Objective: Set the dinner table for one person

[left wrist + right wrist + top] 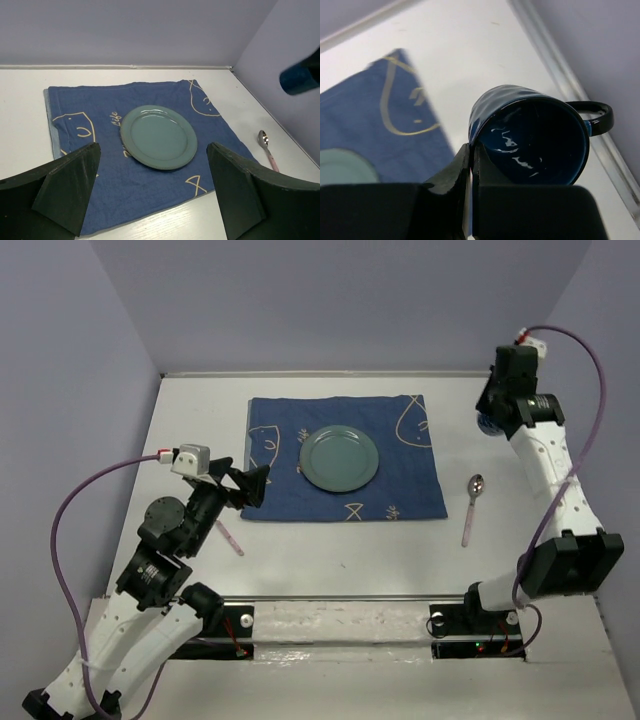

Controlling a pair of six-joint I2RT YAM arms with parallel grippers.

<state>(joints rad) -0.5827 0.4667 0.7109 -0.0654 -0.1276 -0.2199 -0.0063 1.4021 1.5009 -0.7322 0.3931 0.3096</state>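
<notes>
Right gripper [471,160] fingers are closed to a narrow slit on the near wall of a dark blue mug [535,135], one finger inside the rim and one outside. The mug's mouth faces the wrist camera, and its handle points away from the fingers toward the right-hand wall. In the overhead view this mug sits at the far right of the dinner table [330,560], off the right edge of the blue cloth [290,430] and beyond the bowl end of the spoon [472,502]. It appears to be lifted clear of the surface.

The cloth corner lies to the left of the held mug. The spoon lies nearer the arm bases, its long axis running near to far. The likely set-down spot is the bare table beyond the spoon, which only the right arm reaches comfortably.

Left gripper [255,485] hovers at the cloth's left edge, jaws spread wide and empty, aimed at the green plate [339,460] centred on the cloth.
</notes>
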